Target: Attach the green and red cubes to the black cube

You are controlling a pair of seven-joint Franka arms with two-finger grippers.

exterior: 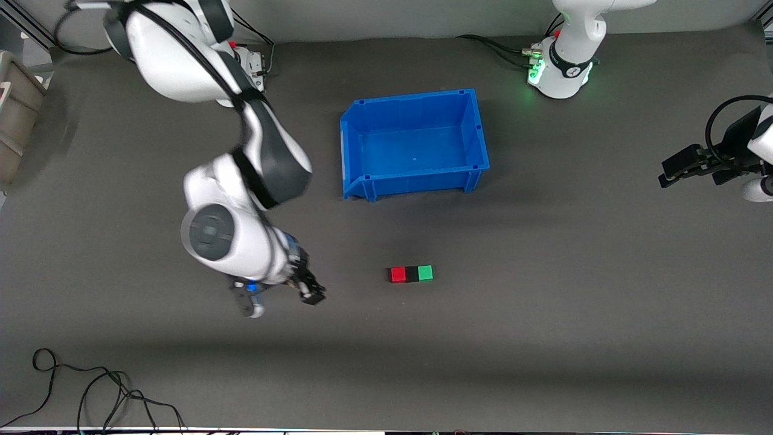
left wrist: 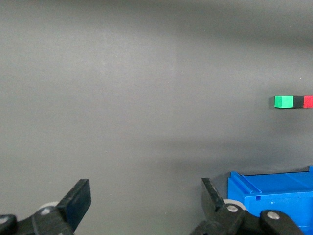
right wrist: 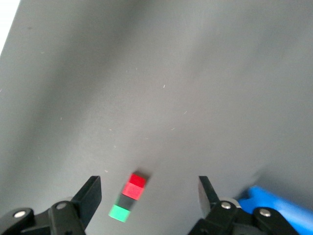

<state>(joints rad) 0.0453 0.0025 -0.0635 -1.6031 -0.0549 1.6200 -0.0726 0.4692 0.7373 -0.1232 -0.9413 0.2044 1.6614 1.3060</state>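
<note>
The red cube (exterior: 398, 275), the black cube (exterior: 412, 274) and the green cube (exterior: 426, 273) lie on the grey mat in one touching row, black in the middle. The row also shows in the right wrist view as red cube (right wrist: 134, 186), black cube (right wrist: 128, 201) and green cube (right wrist: 120, 213). In the left wrist view only the green cube (left wrist: 283, 101) and black cube (left wrist: 298, 101) show whole. My right gripper (exterior: 309, 291) (right wrist: 149, 185) is open and holds nothing, over the mat beside the row toward the right arm's end. My left gripper (exterior: 664, 172) (left wrist: 145, 188) waits open at the left arm's end.
A blue bin (exterior: 416, 181) (left wrist: 274, 196) (right wrist: 279, 205) stands with nothing in it, farther from the front camera than the cubes. Loose black cables (exterior: 90, 386) lie at the near edge toward the right arm's end. A beige container (exterior: 15, 115) sits at that end's edge.
</note>
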